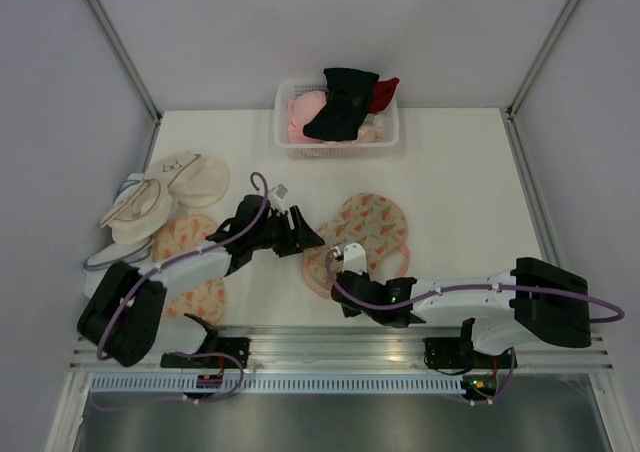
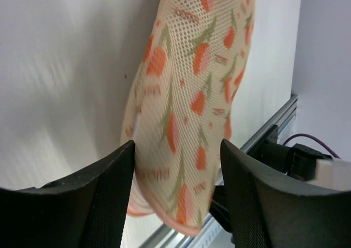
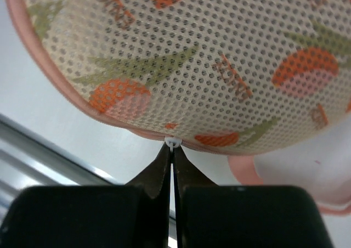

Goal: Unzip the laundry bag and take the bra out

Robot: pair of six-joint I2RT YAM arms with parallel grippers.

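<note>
Laundry bag (image 1: pixel 368 230) zipper pull (image 3: pixel 172 142) pinched in right tool (image 3: pixel 171 150); left tool (image 2: pixel 176 149) alongside.

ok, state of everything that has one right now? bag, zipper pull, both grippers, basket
laundry bag: flat on the table, edge looks parted near the pull
zipper pull: pinched at the bag's rim
right gripper: shut on the zipper pull
left gripper: open, bag edge showing in its gap
basket: upright, heaped with clothes

White-and-black left arm (image 1: pixel 190 262), matching right arm (image 1: pixel 470 297), purple cables (image 1: pixel 258 180), black tapered fingers (image 3: pixel 156 174)
</note>
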